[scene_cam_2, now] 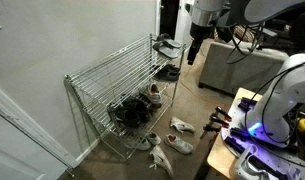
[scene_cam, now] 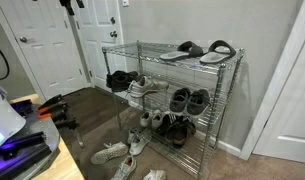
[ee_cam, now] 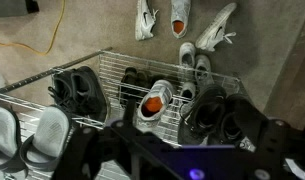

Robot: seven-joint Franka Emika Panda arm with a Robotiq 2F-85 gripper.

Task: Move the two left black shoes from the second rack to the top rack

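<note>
**Tool spread above the top rack, black shoes on the tier below**

My tool (ee_cam: 177, 152) hangs in the air over the top rack (ee_cam: 52, 72). Its fingers (ee_cam: 84, 150) are set wide apart, with nothing held between them. In an exterior view the tool (scene_cam_2: 195, 52) is toward the end of the shelving unit away from the black-and-grey slides (scene_cam_2: 167, 45). It is clear of the wire and of the slides.

In the wrist view the slides (ee_cam: 37, 135) sit on the top rack just to the left of my left finger.

The two left black shoes (ee_cam: 77, 90) are below the tool and off to its left. I see them through the top grid, side by side on the second rack (scene_cam: 132, 97). In an exterior view the black shoes (scene_cam: 119, 80) are at the end of that tier beneath the slides (scene_cam: 197, 50).

Almost straight under the tool, on the same lower tier, is a white sneaker with an orange lining (ee_cam: 152, 102). A pair of dark shoes (ee_cam: 207, 110) lies to the right of it.

Beyond the rack, ahead of the tool, loose white sneakers (ee_cam: 147, 18) lie scattered on the floor.
</note>
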